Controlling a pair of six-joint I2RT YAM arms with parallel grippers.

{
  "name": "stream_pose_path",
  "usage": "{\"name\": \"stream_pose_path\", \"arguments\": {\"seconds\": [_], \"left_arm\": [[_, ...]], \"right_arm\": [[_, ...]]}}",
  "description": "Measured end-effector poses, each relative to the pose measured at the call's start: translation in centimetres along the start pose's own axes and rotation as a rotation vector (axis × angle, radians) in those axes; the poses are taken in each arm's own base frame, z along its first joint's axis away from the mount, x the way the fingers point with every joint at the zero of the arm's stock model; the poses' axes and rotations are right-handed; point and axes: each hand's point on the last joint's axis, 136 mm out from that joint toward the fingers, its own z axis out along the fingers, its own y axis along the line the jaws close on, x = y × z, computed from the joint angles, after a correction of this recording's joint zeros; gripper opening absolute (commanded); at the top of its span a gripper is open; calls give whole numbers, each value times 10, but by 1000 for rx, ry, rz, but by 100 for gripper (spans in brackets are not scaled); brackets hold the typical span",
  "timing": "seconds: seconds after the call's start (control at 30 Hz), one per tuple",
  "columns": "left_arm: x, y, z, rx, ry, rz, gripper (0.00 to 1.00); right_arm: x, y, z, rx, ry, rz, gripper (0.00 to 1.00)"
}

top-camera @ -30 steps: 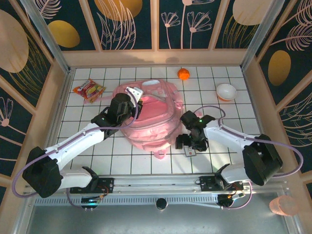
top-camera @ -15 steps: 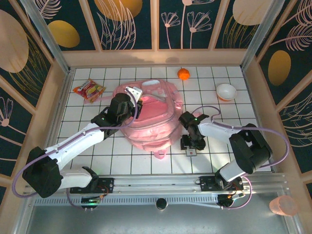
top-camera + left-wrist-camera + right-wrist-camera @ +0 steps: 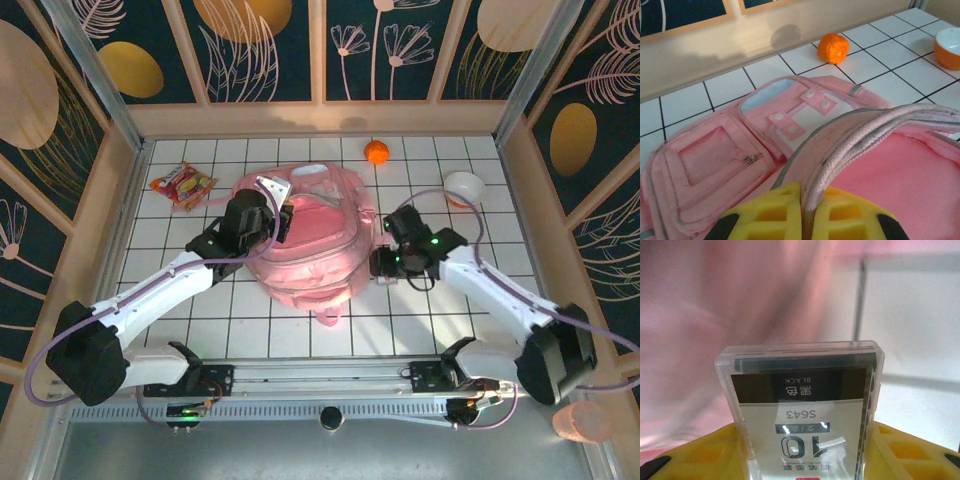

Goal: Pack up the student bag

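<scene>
Top view — the student bag [image 3: 310,250] lies in the middle of the white gridded table [image 3: 470,330], its mouth facing up. My left gripper [image 3: 283,218] sits on the bag's upper left part, at the rim of the opening. My right gripper [image 3: 383,264] is just beside the bag's right edge, with a small item in it that I cannot make out from here. A snack packet [image 3: 183,185] lies at the far left, near the bag. An orange [image 3: 376,151] sits by the back wall, just beyond the bag. A bowl [image 3: 463,187] stands at the far right, well apart from the bag.

Left wrist view — my yellow fingers [image 3: 765,215] are together on the bag's raised rim, a pink band with a pale corded edge that arches off to the right. The jaws are clamped on it. Past the rim I see a zipped front pocket and a white panel with snap tabs. The orange is beyond on the tiles. The bowl is at the right edge, white inside and orange outside.

Right wrist view — a clear box [image 3: 805,395] stands upright between my yellow pads [image 3: 910,450], its label upside down, reading BLACK and S643. The jaws are clamped on its sides. Blurred pink fabric is behind on the left, white tile on the right.
</scene>
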Motion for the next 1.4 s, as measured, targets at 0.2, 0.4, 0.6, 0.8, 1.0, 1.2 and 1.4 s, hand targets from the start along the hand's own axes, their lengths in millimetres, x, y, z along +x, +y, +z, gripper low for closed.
{"name": "stream_pose_path", "arguments": {"seconds": [0.2,0.4,0.6,0.8,1.0,1.2,1.4], "left_arm": [[-7,-11,-2,67,5,-33,0],[-12,-19,-5,125,10,-61,0],[-14,-25,-4,156,19,-82,0],[-13,-28,-2,176,32,-101,0],[-14,-31,-1,190,35,-118,0],[-16,-30,-1,190,33,-125,0],[-17,-30,-1,194,28,-118,0]], "right_arm": [[-82,62,-58,-230,-371,-314,49],[-103,114,-80,-399,-605,-751,46],[-91,133,-41,-430,-588,-1053,52],[-72,132,5,-403,-477,-1231,56],[-80,130,16,-342,-445,-1297,73],[-87,127,15,-310,-438,-1265,79],[-87,127,-2,-307,-448,-1216,77]]}}
